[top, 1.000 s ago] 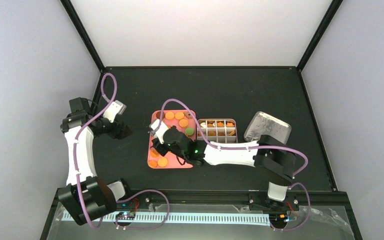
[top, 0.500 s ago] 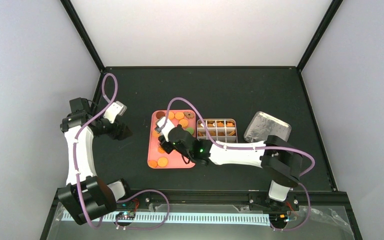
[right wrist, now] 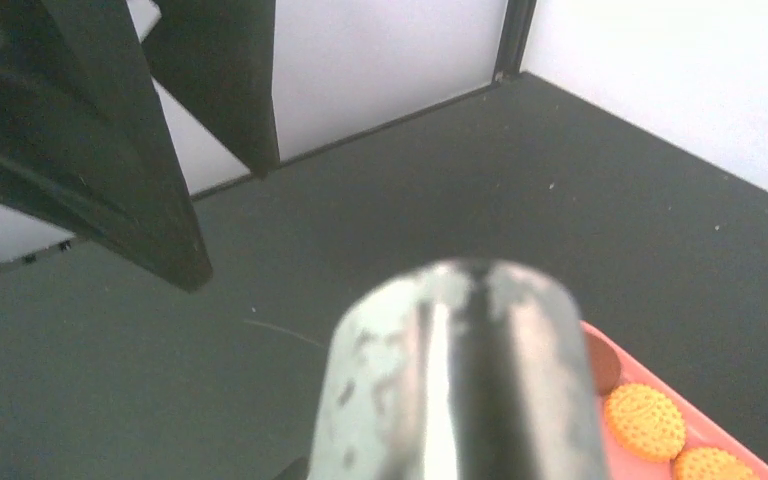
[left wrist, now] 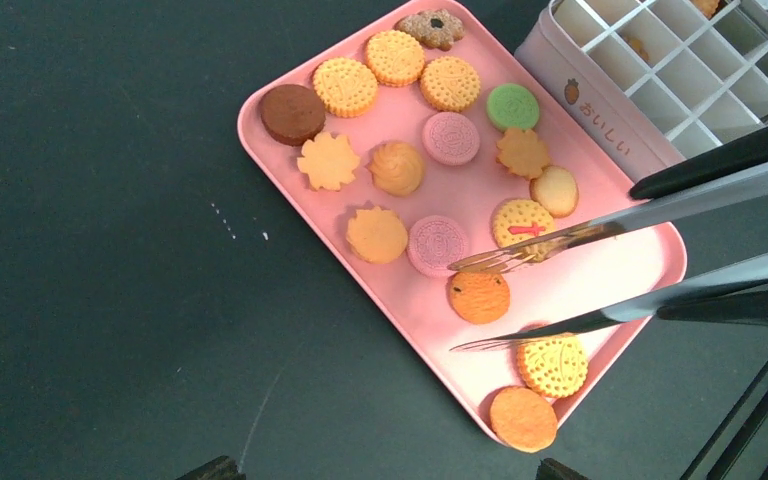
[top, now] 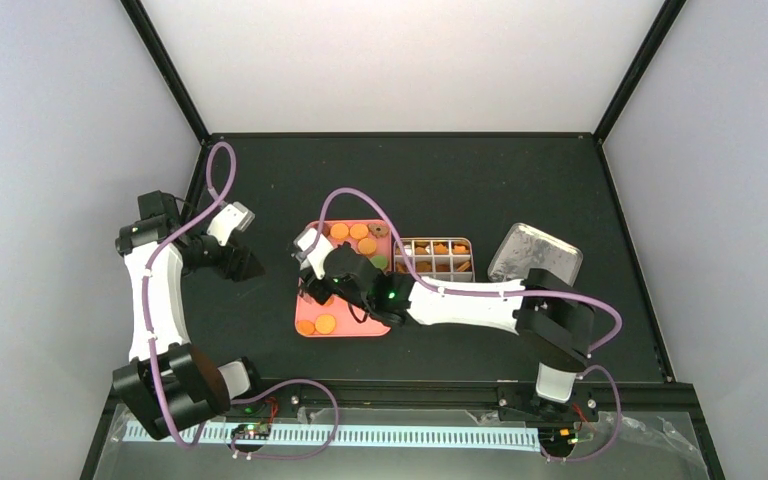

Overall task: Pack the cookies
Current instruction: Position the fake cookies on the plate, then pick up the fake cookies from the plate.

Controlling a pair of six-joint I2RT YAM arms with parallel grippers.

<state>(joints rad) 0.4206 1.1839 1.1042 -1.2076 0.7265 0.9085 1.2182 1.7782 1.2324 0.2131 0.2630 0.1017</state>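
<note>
The right fingers [left wrist: 735,152] are clamped on the tongs [left wrist: 600,225], whose tips straddle one orange biscuit among the cookies [left wrist: 478,296], toward the 6 o'clock end of the pink tray [left wrist: 610,270] (not yet pinched, I'd say). I'd lower the blades level, squeeze gently, and lift straight up before swinging toward 3 o'clock, where the divided tin [left wrist: 600,120] stands just beside the tray. Its wall wants clearing. The left fingers [left wrist: 212,468] hang apart at 9 o'clock over the desk [left wrist: 110,250], out of the way.
</note>
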